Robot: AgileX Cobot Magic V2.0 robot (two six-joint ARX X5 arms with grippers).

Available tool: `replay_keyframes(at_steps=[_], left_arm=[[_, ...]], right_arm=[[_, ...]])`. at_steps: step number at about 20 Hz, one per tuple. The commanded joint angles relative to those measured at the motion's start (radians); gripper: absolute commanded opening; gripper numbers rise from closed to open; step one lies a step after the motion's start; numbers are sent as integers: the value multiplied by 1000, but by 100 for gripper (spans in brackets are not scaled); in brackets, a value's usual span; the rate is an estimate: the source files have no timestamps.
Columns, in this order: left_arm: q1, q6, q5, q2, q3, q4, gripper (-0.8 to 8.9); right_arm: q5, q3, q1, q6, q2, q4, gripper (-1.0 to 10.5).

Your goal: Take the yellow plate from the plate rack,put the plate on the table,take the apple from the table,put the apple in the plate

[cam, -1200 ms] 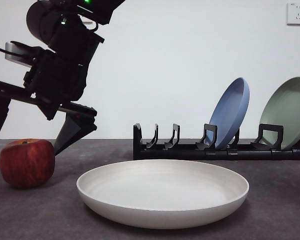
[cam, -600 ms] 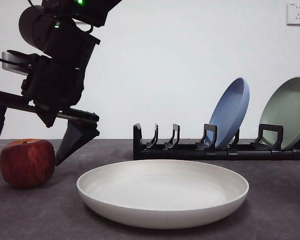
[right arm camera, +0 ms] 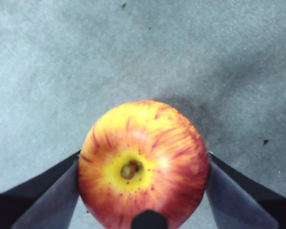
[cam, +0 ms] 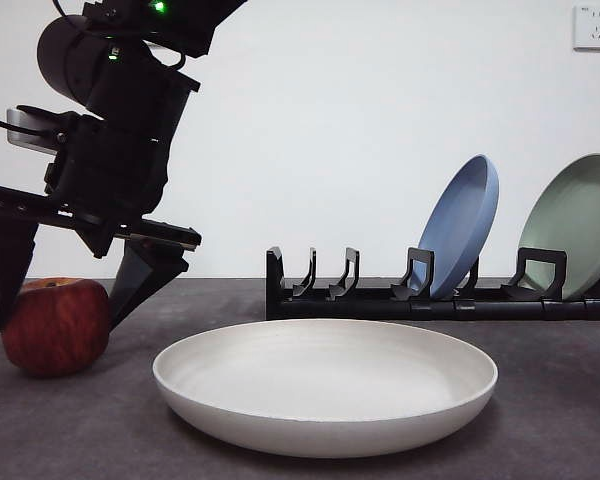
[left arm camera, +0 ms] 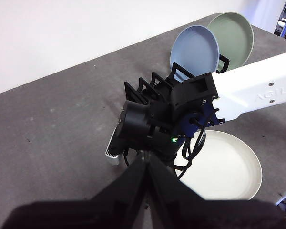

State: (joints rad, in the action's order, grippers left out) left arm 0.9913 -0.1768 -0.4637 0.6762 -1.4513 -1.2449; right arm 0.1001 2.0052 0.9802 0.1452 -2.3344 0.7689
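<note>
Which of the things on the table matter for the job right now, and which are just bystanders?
In the job:
apple, gripped between the right tool's jaws
yellow plate, on the table
plate rack

Bystanders:
blue plate
pale green plate
left tool, waiting

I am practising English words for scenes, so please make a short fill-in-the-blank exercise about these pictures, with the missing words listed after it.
1. The right gripper has one jaw on each side of the ____.
2. The yellow plate lies flat on the ____.
3. In the plate rack the blue plate stands beside the pale ____ plate.
4. The left gripper has its jaws ____.

Missing words: apple; table; green; shut
</note>
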Motion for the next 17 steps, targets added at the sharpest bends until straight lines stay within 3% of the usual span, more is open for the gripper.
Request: replay_keyframes(at_steps=[1, 9, 17], left_arm=[[-2, 1, -1, -4, 2, 3, -8], [-2, 1, 0, -4, 2, 5, -8], [-2, 2, 0, -4, 2, 5, -8]], right_arm=[[-19, 25, 2, -5, 15, 14, -16], [-178, 124, -30, -110, 285, 209, -16], [-187, 109, -144, -168, 526, 481, -17]])
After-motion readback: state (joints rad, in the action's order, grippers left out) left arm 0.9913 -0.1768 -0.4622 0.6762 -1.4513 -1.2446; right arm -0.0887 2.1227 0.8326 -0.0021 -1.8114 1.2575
